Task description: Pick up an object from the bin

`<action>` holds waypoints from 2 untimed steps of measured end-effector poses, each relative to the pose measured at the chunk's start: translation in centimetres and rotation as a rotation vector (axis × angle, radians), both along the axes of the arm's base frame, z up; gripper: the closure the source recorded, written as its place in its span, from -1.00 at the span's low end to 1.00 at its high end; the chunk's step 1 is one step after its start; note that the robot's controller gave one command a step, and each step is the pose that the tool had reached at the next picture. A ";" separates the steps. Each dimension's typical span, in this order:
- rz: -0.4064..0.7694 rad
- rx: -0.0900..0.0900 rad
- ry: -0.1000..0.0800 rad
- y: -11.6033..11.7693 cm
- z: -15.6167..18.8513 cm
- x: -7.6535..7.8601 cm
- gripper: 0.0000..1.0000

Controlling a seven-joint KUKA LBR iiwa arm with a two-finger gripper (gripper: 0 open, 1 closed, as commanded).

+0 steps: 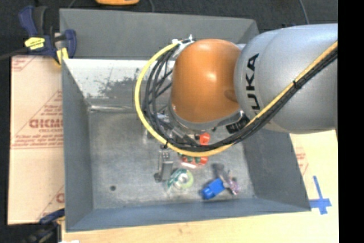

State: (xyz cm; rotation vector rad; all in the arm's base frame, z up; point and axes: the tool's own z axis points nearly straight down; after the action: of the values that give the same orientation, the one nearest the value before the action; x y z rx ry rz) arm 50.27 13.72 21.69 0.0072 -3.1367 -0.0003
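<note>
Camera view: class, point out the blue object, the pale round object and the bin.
blue object (211, 189), camera view, its middle.
pale round object (182, 180), camera view, its middle.
bin (114, 145), camera view, bare floor.

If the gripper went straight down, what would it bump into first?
Probably the bin's grey floor, right next to the small pale green round thing. The gripper may clip that thing's edge; depth is hard to judge from above. The blue thing lies further right.
</note>
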 end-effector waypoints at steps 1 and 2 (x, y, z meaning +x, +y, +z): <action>0.408 -0.002 -0.002 -9.1 -7.5 0.0 -1.00; 0.853 0.003 -0.003 -9.9 -13.5 -0.5 -1.00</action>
State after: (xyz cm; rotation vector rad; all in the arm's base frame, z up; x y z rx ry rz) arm 49.75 3.80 8.16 1.3059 -2.8550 -0.0017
